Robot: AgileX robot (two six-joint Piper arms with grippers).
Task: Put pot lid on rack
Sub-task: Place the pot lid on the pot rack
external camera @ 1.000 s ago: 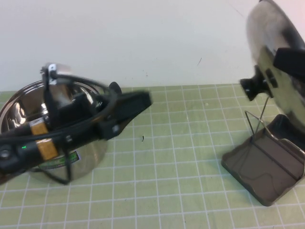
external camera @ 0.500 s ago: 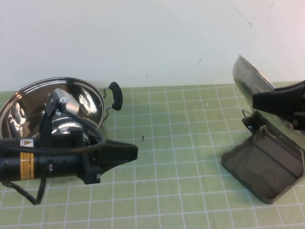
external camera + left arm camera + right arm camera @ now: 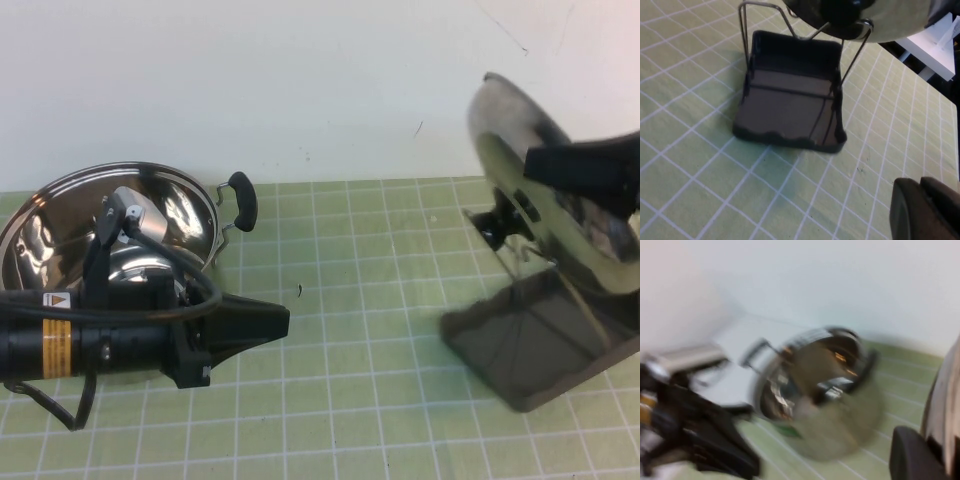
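The right gripper (image 3: 560,175) is clamped on the edge of the lid (image 3: 545,190) at the right side of the high view, holding it up on edge above the rack (image 3: 530,335). The lid stands tilted, its domed steel face turned toward the left arm, and its black knob (image 3: 495,225) sticks out to the left, just above the rack's back end. In the left wrist view the knob (image 3: 842,15) hangs right over the wire loops (image 3: 747,45) at the far end of the rack (image 3: 790,105), close to the wires; whether it touches them cannot be told. The rack is a dark grey tray sitting on the green gridded mat (image 3: 380,300), with thin silver wires rising from its back edge. The left gripper (image 3: 275,320) is held well above the mat at the left, pointing toward the rack, its tip narrowed to a closed point with nothing in it. Behind the left arm stands the pot (image 3: 120,240), open and shiny inside, with a black handle (image 3: 242,200) at its right rim. The right wrist view shows the pot (image 3: 815,390) blurred across the mat, with the lid's rim (image 3: 940,405) close at the frame's edge.
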